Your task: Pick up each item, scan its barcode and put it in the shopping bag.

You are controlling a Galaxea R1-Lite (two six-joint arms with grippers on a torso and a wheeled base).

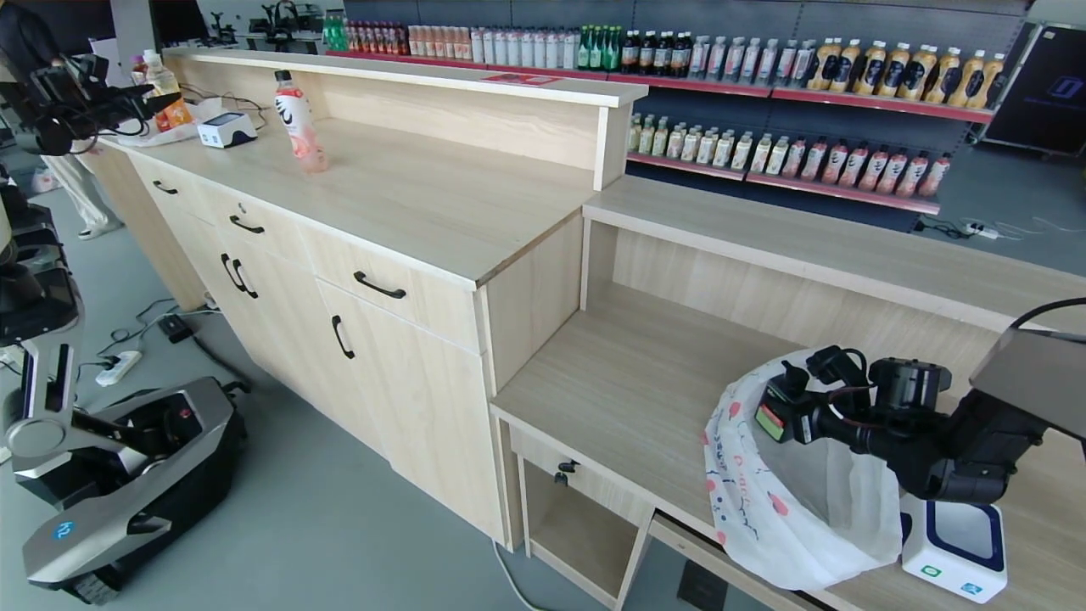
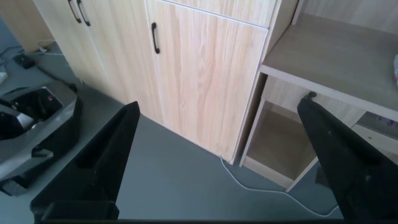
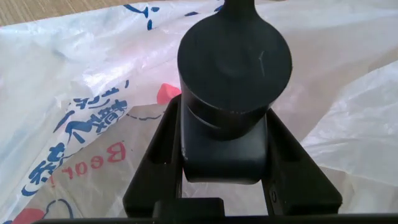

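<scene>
Right tool [image 1: 770,417] clamps a dark cylindrical item [image 3: 233,68] over the shopping bag [image 1: 747,518]; left tool [image 2: 217,106] hangs wide open, empty.

The counter [image 1: 441,195] is finished in pale wood-grain board with a smooth, matt face, and its drawer handles [image 1: 379,287] are finished in matt black. The shopping bag [image 1: 764,518] is formed of thin, translucent white plastic film, crinkled and faintly glossy, with coloured print, while the black cylindrical item [image 3: 234,93] is given a smooth, matt surface. The scanner [image 1: 933,560] is cased in glossy white plastic, and the bottle [image 1: 299,119] is moulded in clear, shiny plastic.
</scene>
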